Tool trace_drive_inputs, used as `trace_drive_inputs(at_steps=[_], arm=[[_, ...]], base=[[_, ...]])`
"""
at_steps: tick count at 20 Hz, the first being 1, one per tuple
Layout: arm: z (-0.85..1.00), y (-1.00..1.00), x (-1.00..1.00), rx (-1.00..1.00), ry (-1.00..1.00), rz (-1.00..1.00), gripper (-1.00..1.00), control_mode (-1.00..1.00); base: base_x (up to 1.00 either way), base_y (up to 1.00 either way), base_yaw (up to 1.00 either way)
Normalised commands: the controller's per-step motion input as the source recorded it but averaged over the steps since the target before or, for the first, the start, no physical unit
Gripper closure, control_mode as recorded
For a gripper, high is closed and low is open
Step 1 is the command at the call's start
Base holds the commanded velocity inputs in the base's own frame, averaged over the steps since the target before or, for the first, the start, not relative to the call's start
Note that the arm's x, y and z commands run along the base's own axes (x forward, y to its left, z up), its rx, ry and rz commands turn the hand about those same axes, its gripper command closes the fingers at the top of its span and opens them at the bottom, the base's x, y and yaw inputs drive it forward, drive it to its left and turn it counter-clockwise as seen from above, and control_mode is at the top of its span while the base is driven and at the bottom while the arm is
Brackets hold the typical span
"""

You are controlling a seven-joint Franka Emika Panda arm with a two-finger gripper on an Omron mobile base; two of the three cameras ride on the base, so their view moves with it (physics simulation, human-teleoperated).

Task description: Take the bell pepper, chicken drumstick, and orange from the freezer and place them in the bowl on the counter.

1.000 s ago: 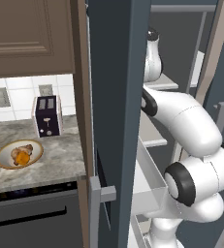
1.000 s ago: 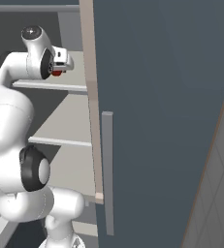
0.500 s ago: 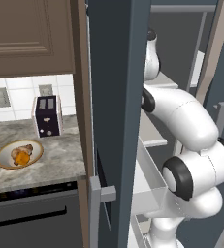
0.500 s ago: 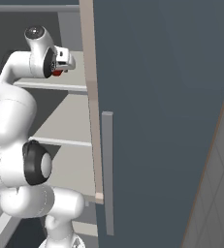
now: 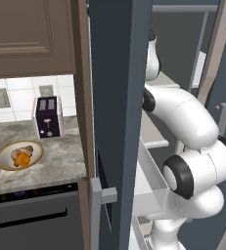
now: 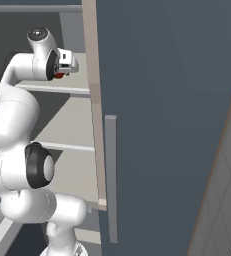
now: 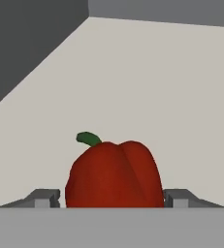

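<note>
Red bell pepper (image 7: 113,174) (base hidden), between tool (image 7: 112,198) tips

white arm (image 6: 17,125) raised and folded, gripper (image 7: 114,198) fingertips apart, level

No text, label, brand, number or sign can be read in any of the views
</note>
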Motion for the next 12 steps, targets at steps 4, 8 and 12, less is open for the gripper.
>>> trace_drive_inputs(at_steps=[4,8,12], arm=[[-0.02,0.01,0.02,0.00,0.00,0.00,1.00,-1.00],[-0.04,0.00,0.00,0.00,0.00,0.00,1.00,-1.00],[0.00,0.00,-0.01,0.00,0.00,0.00,1.00,-1.00]], base=[[0.00,0.00,0.00],[0.00,0.00,0.00],[0.00,0.00,0.00]])
